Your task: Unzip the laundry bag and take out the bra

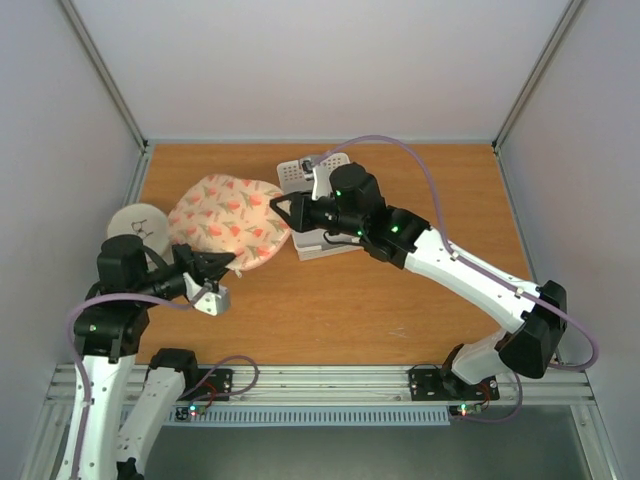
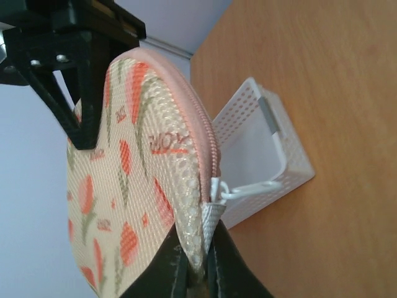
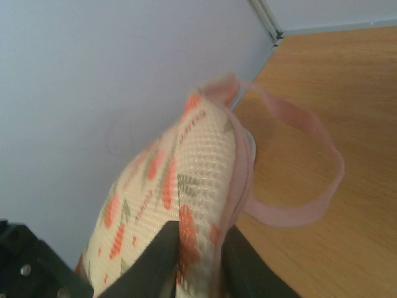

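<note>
- Laundry bag (image 1: pixel 225 215): it sits over the left rear part of the table (image 1: pixel 340 305), spanned between the two grippers. The patterned face is toward the overhead camera. Its underside does not touch the wood.
- Left gripper (image 1: pixel 222 266): it is clamped on the near edge of the laundry bag. The left wrist view shows the dark fingers (image 2: pixel 162 274) pinching the mesh seam right beside the zipper end.
- Right gripper (image 1: pixel 283 208): it is opening on the right-hand edge of the laundry bag. The right wrist view shows fabric between the two fingers (image 3: pixel 155 261).
- Zipper (image 2: pixel 208 133): the pink teeth run closed along the curved edge visible in the left wrist view. A white pull tab (image 2: pixel 217 188) hangs at the lower end, just above the left fingers.
- Strap (image 3: pixel 322 186): a pink fabric loop hangs from the far end of the bag, slack above the table.
- White basket (image 1: pixel 300 172): perforated plastic, on the table just right of the bag and partly covered by the right arm. It appears apart from the bag.
- Round white disc (image 1: pixel 135 222): it lies at the left edge of the table, just beside the bag's left side.
- Contents of the bag: not discernible in any view.
</note>
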`<state>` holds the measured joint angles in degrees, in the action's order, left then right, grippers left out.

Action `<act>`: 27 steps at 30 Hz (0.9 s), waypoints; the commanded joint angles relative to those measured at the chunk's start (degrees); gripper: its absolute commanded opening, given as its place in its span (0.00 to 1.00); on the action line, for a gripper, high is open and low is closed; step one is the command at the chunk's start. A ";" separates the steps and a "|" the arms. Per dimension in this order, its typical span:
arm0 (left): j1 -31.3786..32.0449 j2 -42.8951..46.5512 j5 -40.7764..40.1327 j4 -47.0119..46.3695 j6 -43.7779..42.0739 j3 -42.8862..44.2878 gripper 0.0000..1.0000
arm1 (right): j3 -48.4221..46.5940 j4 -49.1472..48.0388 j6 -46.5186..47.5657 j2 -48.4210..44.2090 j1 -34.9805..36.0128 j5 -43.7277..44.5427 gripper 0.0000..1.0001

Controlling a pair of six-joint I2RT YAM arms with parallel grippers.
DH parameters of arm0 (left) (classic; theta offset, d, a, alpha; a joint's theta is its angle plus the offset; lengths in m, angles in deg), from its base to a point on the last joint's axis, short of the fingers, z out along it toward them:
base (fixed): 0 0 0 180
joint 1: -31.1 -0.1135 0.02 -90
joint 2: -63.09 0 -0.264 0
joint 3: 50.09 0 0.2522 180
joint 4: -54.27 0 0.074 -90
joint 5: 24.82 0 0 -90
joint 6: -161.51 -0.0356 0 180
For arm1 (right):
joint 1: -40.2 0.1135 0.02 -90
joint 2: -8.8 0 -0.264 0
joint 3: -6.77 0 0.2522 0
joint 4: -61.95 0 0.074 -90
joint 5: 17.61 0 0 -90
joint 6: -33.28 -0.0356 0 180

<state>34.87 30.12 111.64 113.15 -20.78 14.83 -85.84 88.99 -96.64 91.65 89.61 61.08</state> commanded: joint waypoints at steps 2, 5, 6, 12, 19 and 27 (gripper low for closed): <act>0.01 0.37 4.68 13.91 15.53 5.92 0.01 | -6.31 3.21 8.55 1.38 -0.11 4.36 0.28; 0.01 0.39 1.56 16.34 33.20 6.44 0.01 | -8.06 7.63 15.77 0.98 -0.10 9.85 0.43; 0.02 0.28 0.23 17.85 37.00 6.68 0.01 | -8.19 8.31 18.48 0.50 -0.10 10.94 0.45; 0.01 -1.03 -12.47 21.63 54.65 8.36 0.01 | -5.98 9.17 30.81 -3.87 0.49 16.78 0.51; 0.01 -8.00 -18.05 25.83 62.86 14.74 0.01 | 12.38 -12.95 49.27 -12.09 19.28 27.95 0.50; 0.10 -7.91 -22.05 23.75 66.54 14.44 0.01 | 22.83 -42.41 60.87 -4.32 28.52 30.46 0.45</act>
<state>34.93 21.50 93.04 138.11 42.12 28.22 -60.47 64.49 -40.84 81.29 118.44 86.90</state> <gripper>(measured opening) 0.036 0.456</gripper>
